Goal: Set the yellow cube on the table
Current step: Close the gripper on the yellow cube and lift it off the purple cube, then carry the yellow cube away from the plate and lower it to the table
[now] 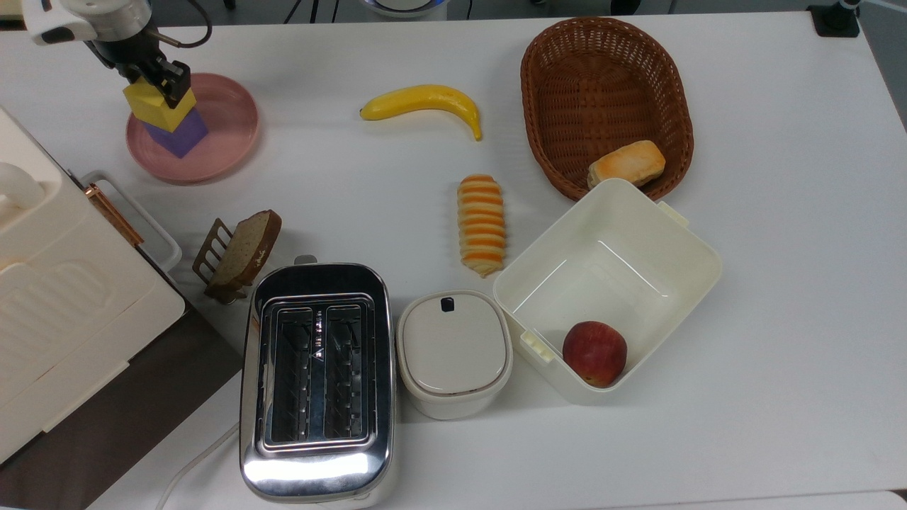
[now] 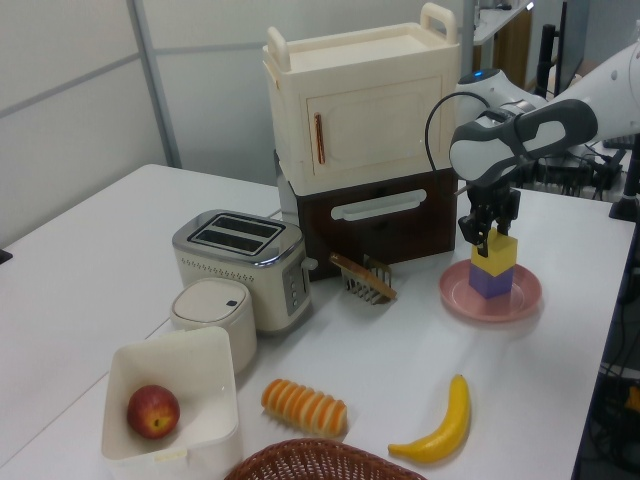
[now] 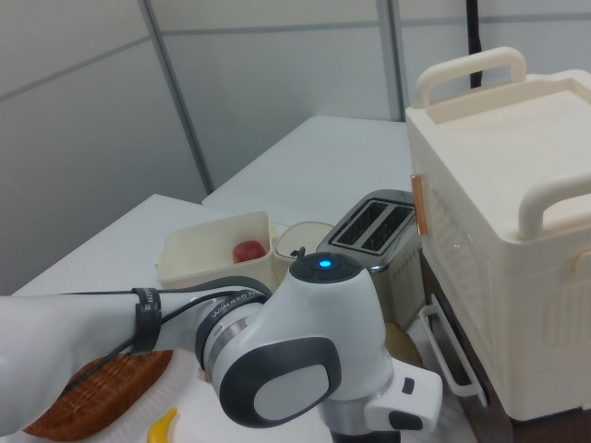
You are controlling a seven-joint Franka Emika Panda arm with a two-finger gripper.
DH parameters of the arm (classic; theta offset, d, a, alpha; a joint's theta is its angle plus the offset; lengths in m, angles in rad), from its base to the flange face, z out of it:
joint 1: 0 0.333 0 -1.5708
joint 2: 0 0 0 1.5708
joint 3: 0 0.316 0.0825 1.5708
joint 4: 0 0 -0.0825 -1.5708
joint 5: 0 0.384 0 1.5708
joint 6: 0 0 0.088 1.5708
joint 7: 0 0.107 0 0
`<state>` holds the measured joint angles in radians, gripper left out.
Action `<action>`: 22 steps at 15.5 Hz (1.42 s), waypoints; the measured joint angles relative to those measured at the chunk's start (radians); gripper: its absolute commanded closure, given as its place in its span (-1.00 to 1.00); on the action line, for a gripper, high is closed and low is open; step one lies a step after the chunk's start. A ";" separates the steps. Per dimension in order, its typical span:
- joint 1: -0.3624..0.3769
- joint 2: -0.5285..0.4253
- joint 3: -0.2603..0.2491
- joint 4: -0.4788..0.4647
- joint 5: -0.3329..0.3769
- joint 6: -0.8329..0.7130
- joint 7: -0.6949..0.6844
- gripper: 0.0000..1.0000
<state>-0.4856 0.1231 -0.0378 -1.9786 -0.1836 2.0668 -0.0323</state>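
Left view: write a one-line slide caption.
Gripper grasping the yellow cube stacked on the purple cube.

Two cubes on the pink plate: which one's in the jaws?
The yellow cube, stacked on top; the purple cube sits beneath it, ungripped.

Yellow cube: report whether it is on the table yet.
Not yet. The yellow cube sits stacked on the purple cube on the pink plate, with the gripper jaws around its top.
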 measured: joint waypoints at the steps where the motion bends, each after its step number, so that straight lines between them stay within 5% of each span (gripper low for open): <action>1: 0.000 0.000 0.000 0.000 0.000 0.000 0.000 0.20; 9: 0.033 -0.084 0.023 0.015 0.047 -0.031 0.008 0.20; 17: 0.220 -0.125 0.144 0.012 0.074 -0.095 0.253 0.19; 22: 0.363 -0.124 0.152 0.012 0.073 -0.198 0.341 0.19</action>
<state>-0.1223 -0.0010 0.1145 -1.9668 -0.1103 1.8683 0.3088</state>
